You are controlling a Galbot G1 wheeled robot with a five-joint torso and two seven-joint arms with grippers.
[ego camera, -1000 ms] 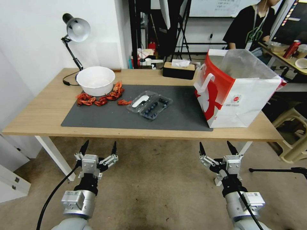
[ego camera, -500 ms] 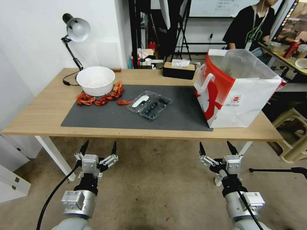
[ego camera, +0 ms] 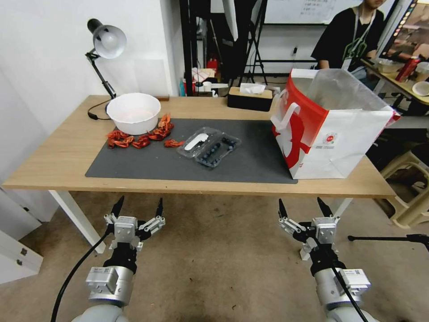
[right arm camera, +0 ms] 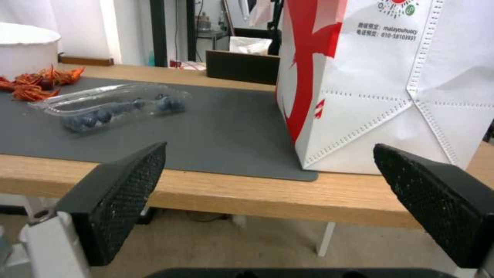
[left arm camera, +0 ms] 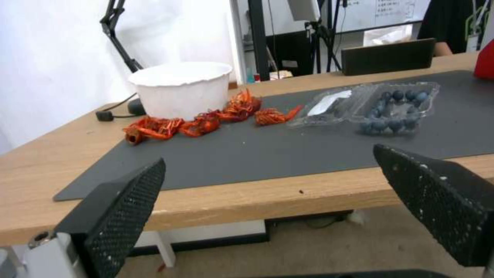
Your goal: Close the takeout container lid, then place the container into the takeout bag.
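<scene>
The takeout container (ego camera: 209,146) lies open on the dark mat, its blueberry half (left arm camera: 395,109) toward the bag and its lid (ego camera: 197,140) with the white sticker spread flat beside it. In the right wrist view the container (right arm camera: 110,106) sits left of the bag. The takeout bag (ego camera: 333,127) stands upright and open at the table's right end, also seen as the bag (right arm camera: 391,81) up close. My left gripper (ego camera: 138,208) and right gripper (ego camera: 303,206) are both held open in front of the table's front edge, above the height of its top, holding nothing, well short of the container.
A big white bowl (ego camera: 133,112) stands at the mat's back left with red crayfish (ego camera: 142,136) strewn before it. A black tissue box (ego camera: 250,98) sits at the table's back, a desk lamp (ego camera: 106,44) at the far left. The table's front edge (ego camera: 196,188) lies ahead of both grippers.
</scene>
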